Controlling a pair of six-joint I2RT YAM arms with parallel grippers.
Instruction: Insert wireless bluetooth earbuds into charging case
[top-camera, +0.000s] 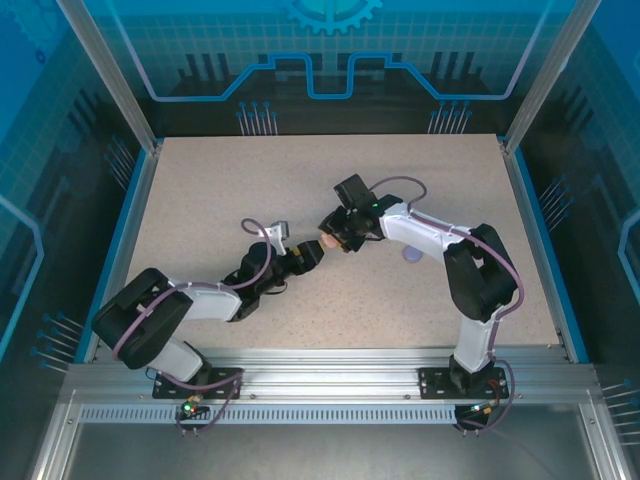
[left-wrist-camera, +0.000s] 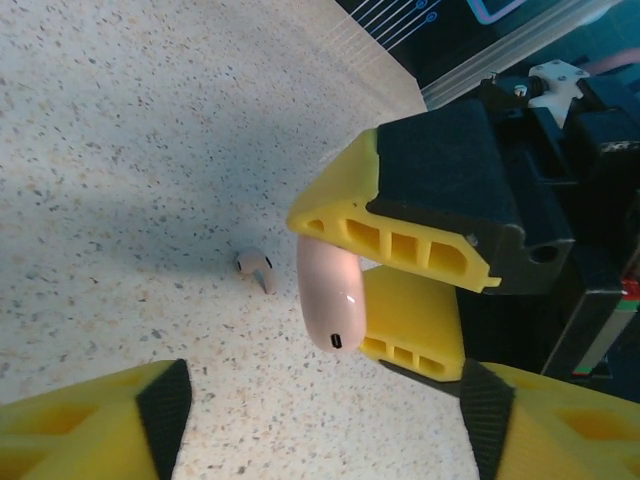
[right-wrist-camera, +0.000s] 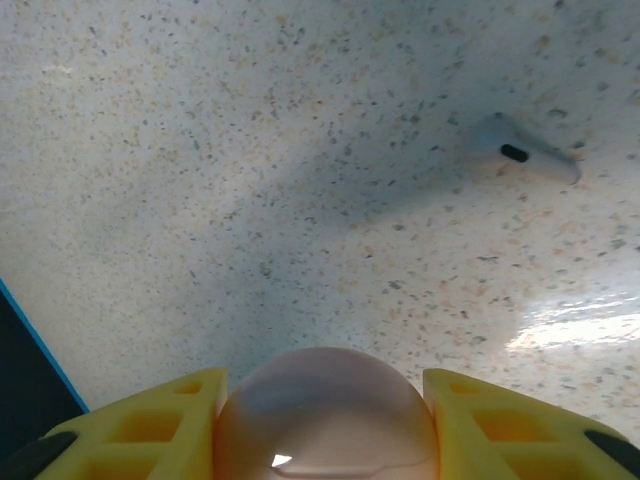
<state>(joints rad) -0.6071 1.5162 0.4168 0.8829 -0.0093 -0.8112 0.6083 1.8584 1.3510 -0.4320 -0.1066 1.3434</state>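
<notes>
My right gripper (top-camera: 335, 240) is shut on a pale pink round charging case (right-wrist-camera: 325, 420), held on edge above the table. In the left wrist view the case (left-wrist-camera: 330, 300) hangs between the right gripper's yellow fingers (left-wrist-camera: 400, 235), its charging port facing down. My left gripper (left-wrist-camera: 325, 425) stands open just in front of the case, its pads apart and nothing between them. A tiny pale pink earbud (left-wrist-camera: 256, 268) with a short stem lies on the table to the left of the case. A small pale earbud (right-wrist-camera: 518, 155) lies in shadow at the upper right of the right wrist view.
A small lilac object (top-camera: 412, 255) lies on the speckled table (top-camera: 200, 200) beside the right forearm, partly hidden by it. Blue raised edges and aluminium posts border the table. The two grippers (top-camera: 312, 255) meet near the table's middle.
</notes>
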